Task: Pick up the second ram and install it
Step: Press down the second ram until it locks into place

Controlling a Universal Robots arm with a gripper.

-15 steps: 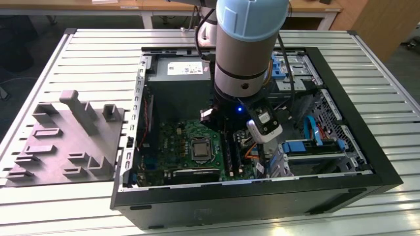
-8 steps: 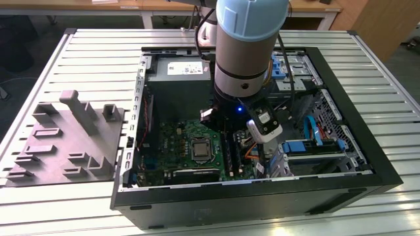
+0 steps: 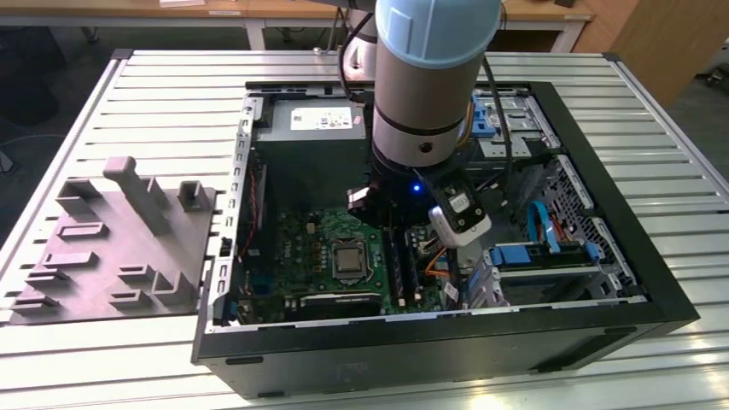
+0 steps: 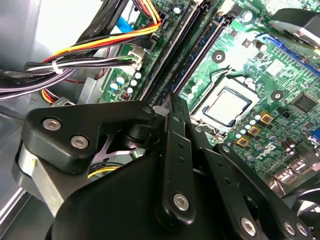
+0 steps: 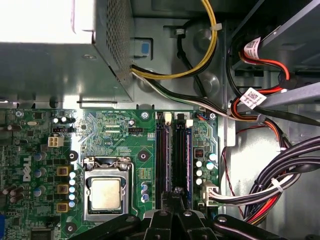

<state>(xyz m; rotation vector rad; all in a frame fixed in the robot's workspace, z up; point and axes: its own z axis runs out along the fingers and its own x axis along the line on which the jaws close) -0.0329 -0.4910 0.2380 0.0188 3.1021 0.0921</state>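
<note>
Slatted table (image 3: 171, 102); grey tray (image 3: 114, 248) (exterior view) beside open case (image 3: 592, 213).

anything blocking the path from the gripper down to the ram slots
Nothing visible does. In the first wrist view the gripper sits right over the ram slots, and the cable bundle runs off to one side.

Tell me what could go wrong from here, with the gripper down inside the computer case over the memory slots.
1. The gripper hangs just above the memory slots; coming down off line could jam against a slot edge.
2. The cable bundle plugs in right beside the slots, so the gripper might snag it.
3. The uncovered processor sits close on the other side; a sideways slip could strike it.
</note>
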